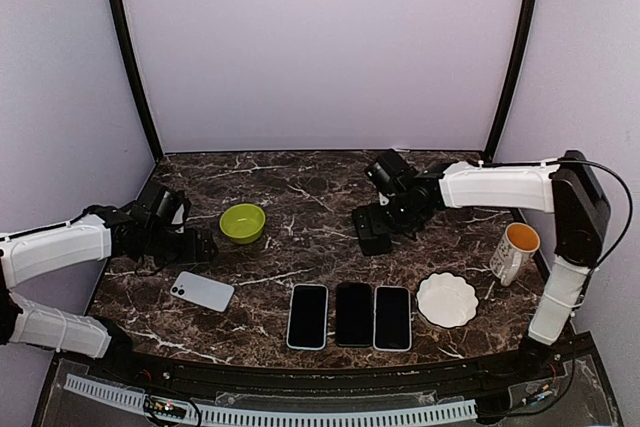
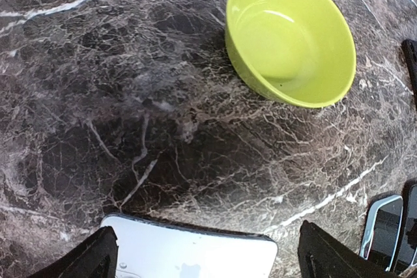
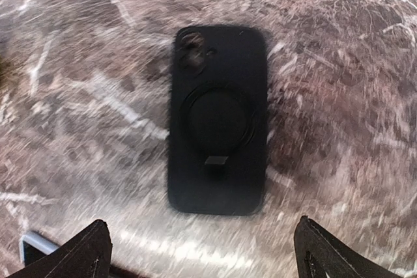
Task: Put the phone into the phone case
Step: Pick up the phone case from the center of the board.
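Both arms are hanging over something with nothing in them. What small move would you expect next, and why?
Probably the left end effector lowers and closes on the white phone. Its jaws are open and empty, and the phone lies flat, back up, just beneath it. The right end effector, also open, hangs over the black case, which lies well apart from the phone.

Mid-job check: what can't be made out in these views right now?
Right wrist: phone case motion-blurred, its back detail unclear.
Left wrist: white phone cut off by the bottom edge.
Top view: case partly covered by the right arm; mug contents too small to tell.
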`<action>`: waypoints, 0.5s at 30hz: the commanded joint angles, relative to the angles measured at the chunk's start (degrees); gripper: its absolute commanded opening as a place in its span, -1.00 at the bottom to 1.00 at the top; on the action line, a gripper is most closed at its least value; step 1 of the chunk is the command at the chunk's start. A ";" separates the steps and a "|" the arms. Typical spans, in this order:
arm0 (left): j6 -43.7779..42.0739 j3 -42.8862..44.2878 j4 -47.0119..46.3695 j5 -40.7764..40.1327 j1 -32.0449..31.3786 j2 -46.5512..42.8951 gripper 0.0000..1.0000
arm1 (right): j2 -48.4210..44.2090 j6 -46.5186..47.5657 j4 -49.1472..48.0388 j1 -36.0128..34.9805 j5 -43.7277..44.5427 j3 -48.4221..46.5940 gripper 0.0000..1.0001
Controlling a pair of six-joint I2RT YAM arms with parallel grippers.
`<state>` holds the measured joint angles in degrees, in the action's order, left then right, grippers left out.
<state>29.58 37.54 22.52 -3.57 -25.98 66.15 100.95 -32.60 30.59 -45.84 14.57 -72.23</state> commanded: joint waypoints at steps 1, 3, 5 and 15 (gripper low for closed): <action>3.09 0.05 1.22 0.00 1.01 -2.05 0.96 | 8.82 9.62 2.29 4.75 -3.64 -7.83 0.97; 3.07 0.74 1.49 -0.13 1.09 -1.78 0.96 | 12.38 11.25 3.41 6.12 -3.76 -11.03 0.97; 2.68 1.31 1.45 -1.22 1.17 -0.90 0.96 | 14.87 11.74 3.41 7.11 -5.20 -13.63 0.97; 0.84 3.39 -1.48 2.14 1.46 3.49 0.89 | 26.30 10.74 7.59 7.26 -9.15 -21.91 0.97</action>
<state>31.51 39.05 22.28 -2.76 -24.88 69.14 125.34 -21.43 35.09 -38.28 6.83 -93.89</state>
